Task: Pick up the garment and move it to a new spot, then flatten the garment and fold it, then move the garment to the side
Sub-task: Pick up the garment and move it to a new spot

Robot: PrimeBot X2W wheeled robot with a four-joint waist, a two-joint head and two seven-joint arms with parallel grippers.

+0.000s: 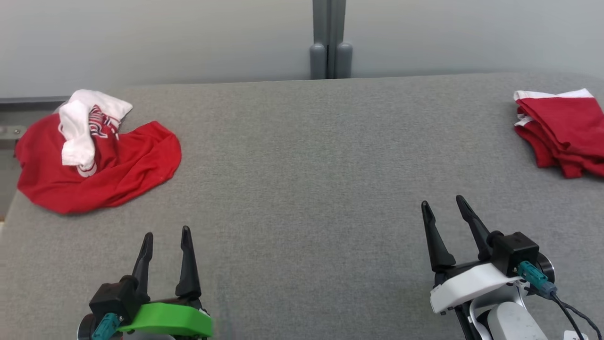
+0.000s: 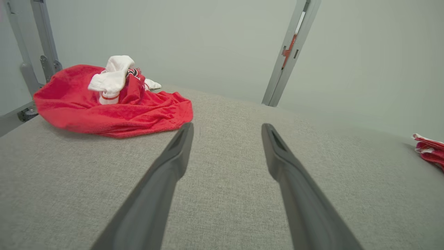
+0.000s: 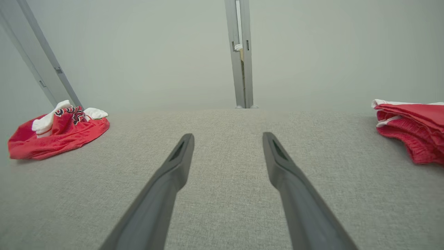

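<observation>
1. One crumpled red-and-white garment (image 1: 99, 160), far left on the grey table (image 1: 302, 156).
2. One left gripper (image 1: 167, 232), near the garment but apart; jaws spread, holding nothing.
3. One grey post (image 1: 330, 40), behind the table's middle.
4. One right gripper (image 1: 443, 201); jaws spread, holding nothing.
5. One folded red pile (image 1: 561, 132), far right; its layers cannot be counted.
</observation>
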